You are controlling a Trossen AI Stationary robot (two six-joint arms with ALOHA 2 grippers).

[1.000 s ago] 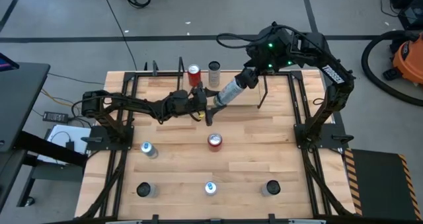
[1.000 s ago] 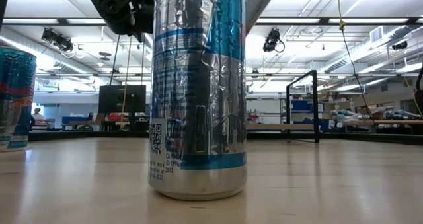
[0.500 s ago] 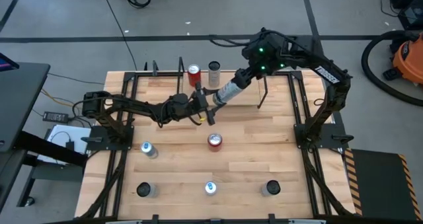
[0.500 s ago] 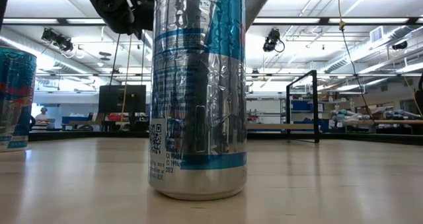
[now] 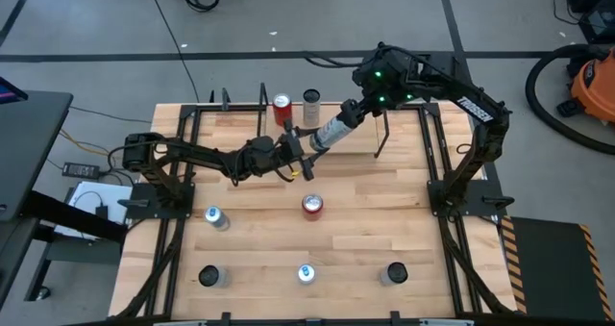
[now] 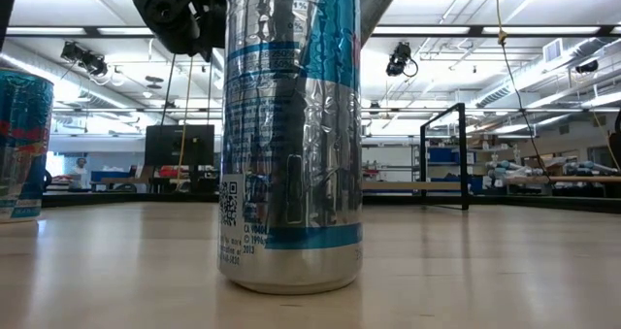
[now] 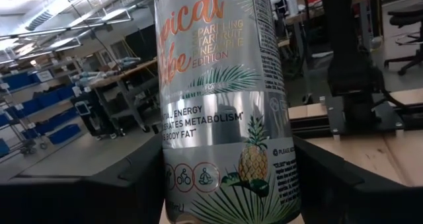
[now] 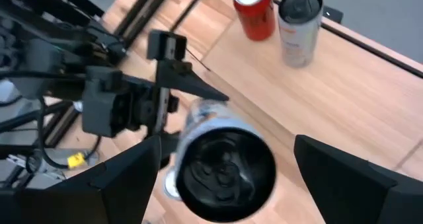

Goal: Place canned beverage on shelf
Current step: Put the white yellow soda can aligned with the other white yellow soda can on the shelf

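Observation:
A silver can with a pineapple print [image 5: 331, 132] hangs slanted above the middle of the table's far half, between both grippers. My left gripper [image 5: 306, 156] is shut on its near-left end. My right gripper [image 5: 354, 112] is open at its far-right end. In the right wrist view its two fingers [image 8: 125, 178] stand apart on either side of the can's end [image 8: 226, 163]. The shelf's light board [image 5: 404, 124] with thin black rods [image 5: 382, 134] runs along the far edge. A red can [image 5: 282, 107] and a silver can [image 5: 311, 102] stand upright on it. My left gripper pinches the can's wall near its printed lower end [image 7: 228, 184] between its two fingers, one on each side. The fingers come about level from the table's left. The can is lifted clear of the table and slants up toward the far right.
A red can [image 5: 312, 205] stands mid-table. Several silver and blue cans stand nearer: [image 5: 216, 217], [image 5: 209, 276], [image 5: 306, 273], [image 5: 395, 272]. One of them fills the low view [image 6: 291, 135]. Black tube rails [image 5: 437, 163] run along both sides.
My right arm's wrist has swung a little toward the table's left and near edge, while its gripper has stayed at the can's far-right end. The can has stayed slanted in about the same place, in my left gripper.

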